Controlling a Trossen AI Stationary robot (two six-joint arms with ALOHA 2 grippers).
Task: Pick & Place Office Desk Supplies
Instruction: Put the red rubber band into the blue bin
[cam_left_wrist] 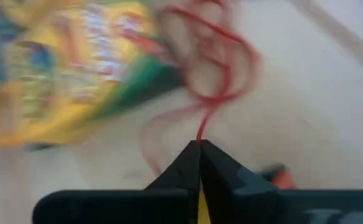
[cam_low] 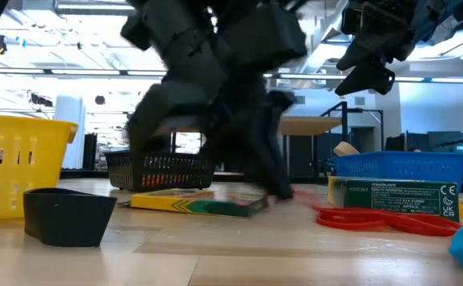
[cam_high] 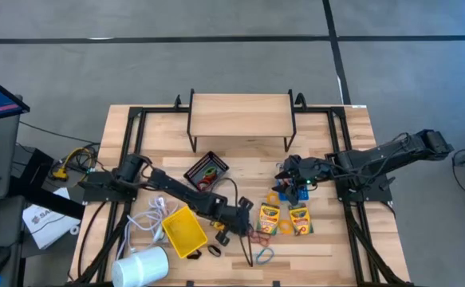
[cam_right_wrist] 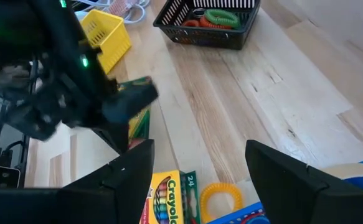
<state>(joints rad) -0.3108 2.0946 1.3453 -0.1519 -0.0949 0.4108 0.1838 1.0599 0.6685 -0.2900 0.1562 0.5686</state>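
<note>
The left hand, low at the table, pinches a red rubber band; the right hand hovers released.

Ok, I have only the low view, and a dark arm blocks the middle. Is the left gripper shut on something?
Observer: Yes. The left gripper is shut on a strand of the red rubber band.
Operator: And the right gripper?
Observer: The right gripper hangs open and empty above the table.
Operator: Is the black bin empty?
Observer: No. The black bin holds a green ring and orange ones.
</note>
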